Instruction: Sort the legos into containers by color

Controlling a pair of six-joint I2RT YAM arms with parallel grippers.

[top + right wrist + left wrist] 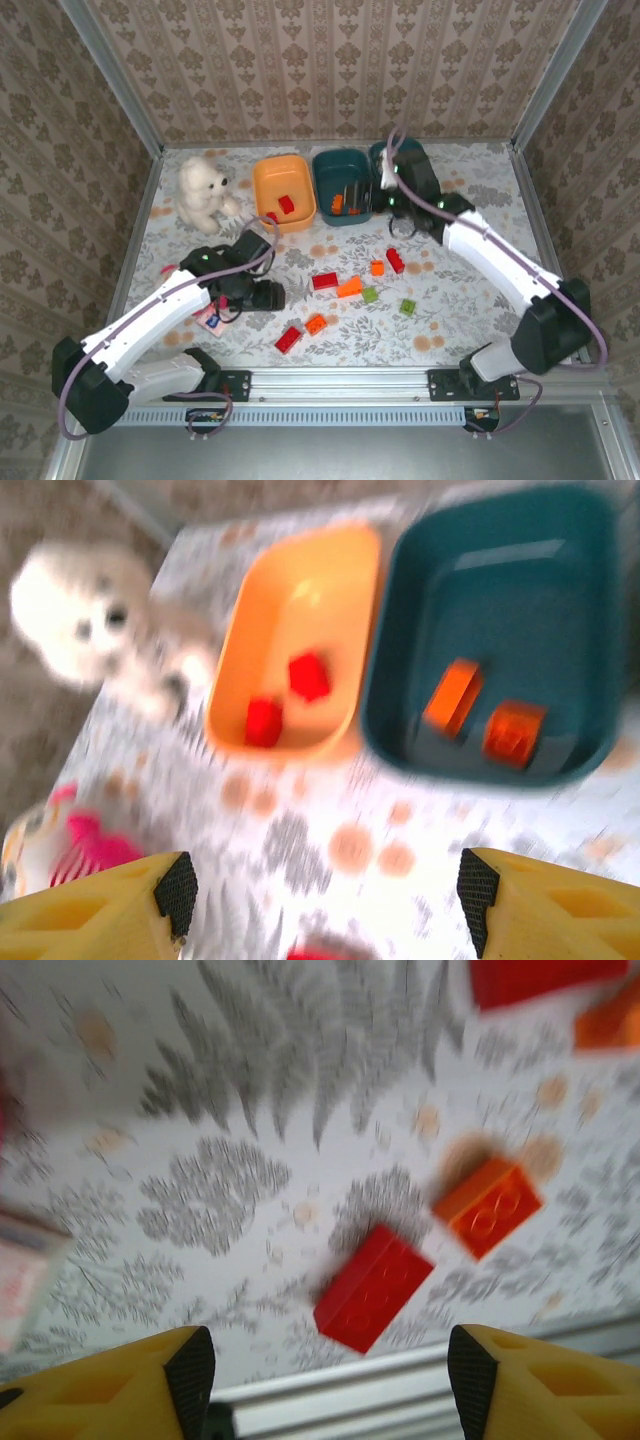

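Lying loose across the middle of the surface (445, 322) are the legos (350, 287), red, orange and green; a red brick (372, 1287) and an orange brick (488, 1207) sit closest to the near rail (340, 381). Farther back, the orange tub (262, 178) holds two red bricks (309, 676), and the teal tub (321, 168) just right of it holds two orange bricks (452, 695). A second teal tub (377, 151) stands right again, partly hidden by the right arm (490, 255). The left gripper (330, 1372) hovers open and empty over the near bricks. The right gripper (325, 895), blurred, looks open and empty, near the tubs. A white teddy bear (203, 190) sits far left.
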